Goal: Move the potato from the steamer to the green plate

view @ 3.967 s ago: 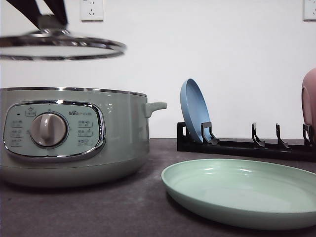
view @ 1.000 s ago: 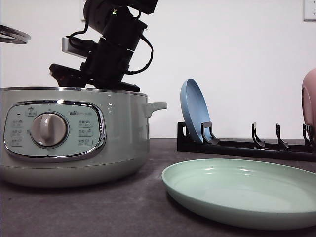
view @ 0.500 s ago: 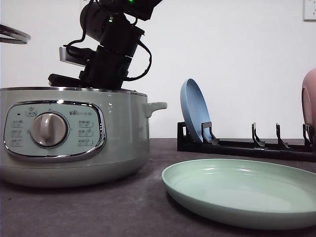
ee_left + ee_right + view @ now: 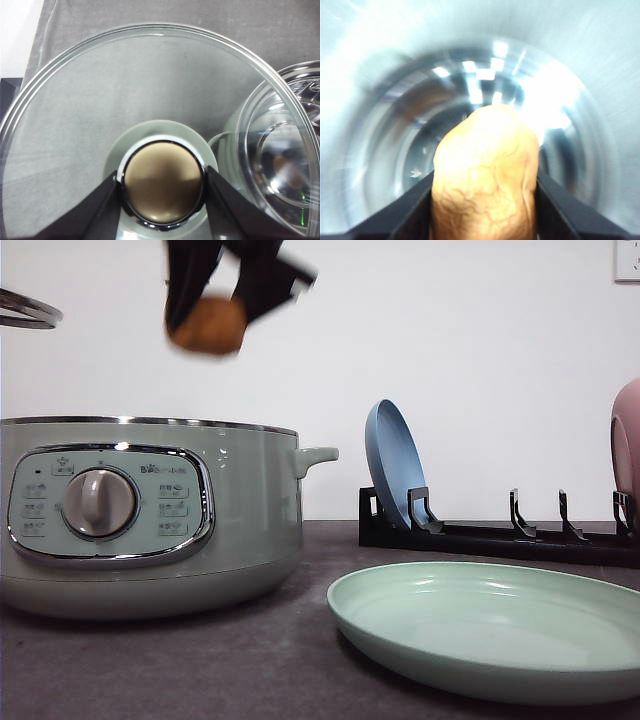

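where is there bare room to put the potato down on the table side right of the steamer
The green plate is bare across its whole dish, the widest free patch. Dark tabletop also lies bare between the steamer and the plate's rim. Behind the plate it is crowded: the black rack holds a blue plate and a pink one.

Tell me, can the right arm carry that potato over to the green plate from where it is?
Probably yes. The right pincer holds the potato high above the steamer, so its rim is cleared, and the green plate lies bare beside it.
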### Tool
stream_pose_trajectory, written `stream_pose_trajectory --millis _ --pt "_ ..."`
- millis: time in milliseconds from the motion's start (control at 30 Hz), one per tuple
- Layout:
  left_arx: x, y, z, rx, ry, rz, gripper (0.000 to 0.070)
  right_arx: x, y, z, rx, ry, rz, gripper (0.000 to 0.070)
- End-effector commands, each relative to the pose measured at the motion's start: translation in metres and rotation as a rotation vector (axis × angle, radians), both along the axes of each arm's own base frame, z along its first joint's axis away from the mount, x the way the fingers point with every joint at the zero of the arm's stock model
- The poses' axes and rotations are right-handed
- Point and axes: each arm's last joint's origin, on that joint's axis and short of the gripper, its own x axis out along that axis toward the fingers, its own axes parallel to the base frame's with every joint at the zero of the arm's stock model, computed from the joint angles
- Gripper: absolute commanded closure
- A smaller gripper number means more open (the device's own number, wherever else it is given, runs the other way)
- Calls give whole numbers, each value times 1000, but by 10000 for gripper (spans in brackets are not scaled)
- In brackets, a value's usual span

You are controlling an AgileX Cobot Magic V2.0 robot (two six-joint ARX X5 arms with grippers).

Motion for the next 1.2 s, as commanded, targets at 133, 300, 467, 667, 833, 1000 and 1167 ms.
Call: stream_pose_trajectory --millis 133,300,467,667,833,1000,1167 --pt "-2 -2 12 -37 -81 -33 698 -16 -36 38 8 -28 -23 583" --pt "-1 -6 12 -50 -81 -65 698 -26 -73 49 -14 -5 -77 583" --pt "-1 -10 12 -55 -81 -89 698 -42 -108 40 -16 -2 -129 583" --pt "-1 -16 12 -57 -81 -119 698 -67 -141 10 25 6 -204 583" --pt "-2 -21 12 -62 -80 -148 698 -88 -160 -24 83 55 -291 583" --pt "-2 -26 12 -91 -79 -194 698 -101 -169 -65 117 125 -360 582" --pt "-2 -29 12 -96 -78 -211 698 -104 -171 -109 124 200 -425 582"
